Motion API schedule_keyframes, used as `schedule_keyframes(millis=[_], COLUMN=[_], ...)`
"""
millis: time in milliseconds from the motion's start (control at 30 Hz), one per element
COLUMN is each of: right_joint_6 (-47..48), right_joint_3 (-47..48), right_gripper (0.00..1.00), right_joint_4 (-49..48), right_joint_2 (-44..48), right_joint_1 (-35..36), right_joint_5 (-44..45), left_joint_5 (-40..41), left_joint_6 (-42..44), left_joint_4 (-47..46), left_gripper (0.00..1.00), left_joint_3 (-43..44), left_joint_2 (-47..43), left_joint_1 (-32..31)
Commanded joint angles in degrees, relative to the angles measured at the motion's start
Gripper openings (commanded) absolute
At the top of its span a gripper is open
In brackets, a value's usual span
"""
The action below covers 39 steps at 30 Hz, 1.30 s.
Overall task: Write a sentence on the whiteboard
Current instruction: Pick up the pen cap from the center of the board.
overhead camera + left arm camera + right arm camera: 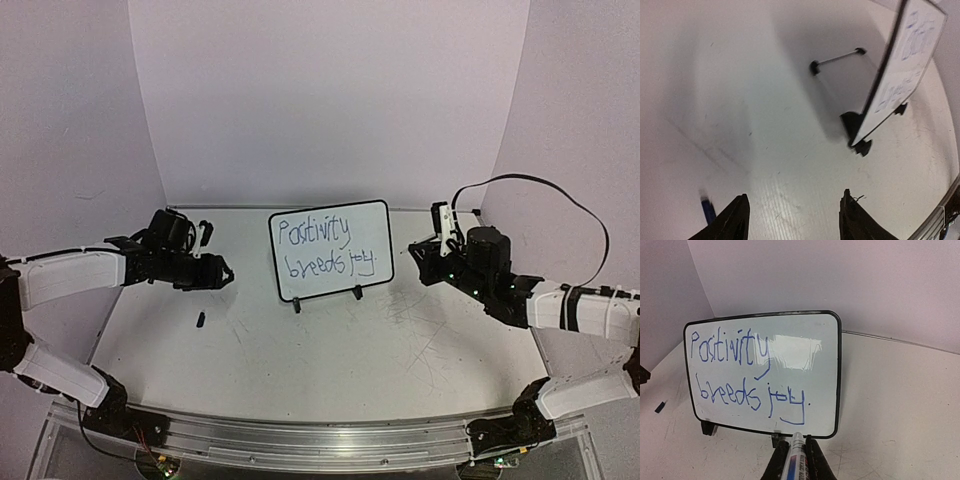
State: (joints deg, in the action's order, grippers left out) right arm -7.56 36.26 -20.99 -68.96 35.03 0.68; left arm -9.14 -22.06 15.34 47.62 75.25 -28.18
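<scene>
Whiteboard [372, 228], sentence [730, 351] complete: probably light, rigid, easily tipped; best held by its frame edge. Left gripper [794, 196] gapes empty; right gripper [797, 445] clamps the marker [795, 462].

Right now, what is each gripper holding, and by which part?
Right gripper: marker, clamped on its barrel, tip end protruding. Left gripper: open, holding nothing.
</scene>
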Motion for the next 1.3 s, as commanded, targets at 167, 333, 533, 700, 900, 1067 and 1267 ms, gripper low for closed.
schedule_keyframes(millis=[167, 333, 533, 700, 900, 1067, 1267], right_joint_6=[0.21, 0.09, 0.09, -0.11, -0.43, -0.66, -0.64], right_joint_3=[2.9, 1.97, 2.15, 2.15, 2.98, 4.03, 6.35], right_gripper=[0.0, 0.0, 0.0, 0.0, 0.0, 0.0, 0.0], right_joint_4=[1.08, 1.91, 2.42, 2.46, 2.44, 2.72, 4.2], right_joint_2=[1.02, 3.63, 4.5, 4.5, 3.44, 2.83, 1.44], right_joint_1=[-0.13, -0.11, -0.13, -0.11, -0.12, -0.13, -0.13], right_joint_5=[-5.3, -5.49, -6.13, -6.64, -7.2, -7.91, -10.26], left_joint_5=[15.11, 16.3, 16.92, 16.54, 15.27, 14.55, 13.15], left_joint_6=[-9.2, -7.1, -5.73, -5.39, -4.24, -3.93, -1.17], left_joint_4=[19.17, 18.57, 16.68, 15.62, 14.34, 13.25, 11.21], left_gripper=[0.63, 0.51, 0.44, 0.41, 0.22, 0.17, 0.09], left_joint_3=[5.07, 4.86, 4.79, 3.58, 2.3, 0.87, -0.13], left_joint_2=[9.39, 14.58, 17.99, 19.6, 21.67, 19.15, 11.23], left_joint_1=[0.11, 0.41, 1.68, 1.64, 1.54, 0.92, -3.5])
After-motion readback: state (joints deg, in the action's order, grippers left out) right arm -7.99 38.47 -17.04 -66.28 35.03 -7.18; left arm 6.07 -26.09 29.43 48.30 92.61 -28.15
